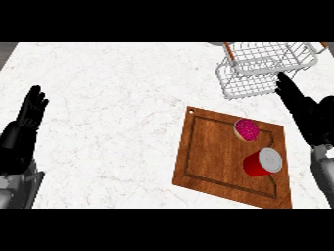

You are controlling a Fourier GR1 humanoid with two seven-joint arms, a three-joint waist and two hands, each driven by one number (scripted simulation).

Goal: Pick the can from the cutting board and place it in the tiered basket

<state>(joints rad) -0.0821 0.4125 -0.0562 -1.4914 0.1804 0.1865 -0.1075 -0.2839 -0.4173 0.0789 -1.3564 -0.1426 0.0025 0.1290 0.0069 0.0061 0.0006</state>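
Basket (260, 68) holds nothing; can (262, 162) on cutting board (209, 157); both hands' fingers released.

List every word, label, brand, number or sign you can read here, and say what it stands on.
None can be read.
The red can on the cutting board shows a plain side and a plain grey lid.
The board, the tiered basket and the counter bear no marks.
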